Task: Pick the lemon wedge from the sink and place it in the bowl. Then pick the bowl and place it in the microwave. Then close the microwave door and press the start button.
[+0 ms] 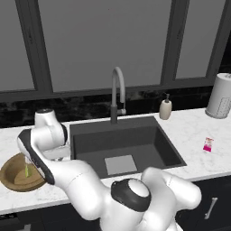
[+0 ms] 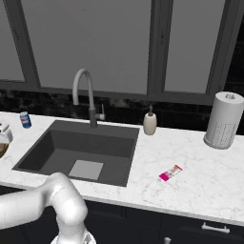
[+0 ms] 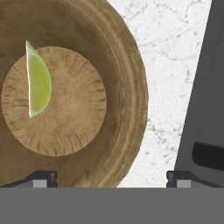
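Resting in bowl (image 3: 127,109): lemon wedge (image 3: 38,81); tool (image 3: 112,177) open above.

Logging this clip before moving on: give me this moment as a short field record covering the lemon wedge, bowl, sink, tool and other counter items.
lemon wedge: lying in the bowl, on its flat bottom
bowl: on the marble counter, left of the sink
sink: no wedge seen in it
tool: open, above the bowl, holding nothing
other items: soap bottle, paper towel roll, pink packet, can
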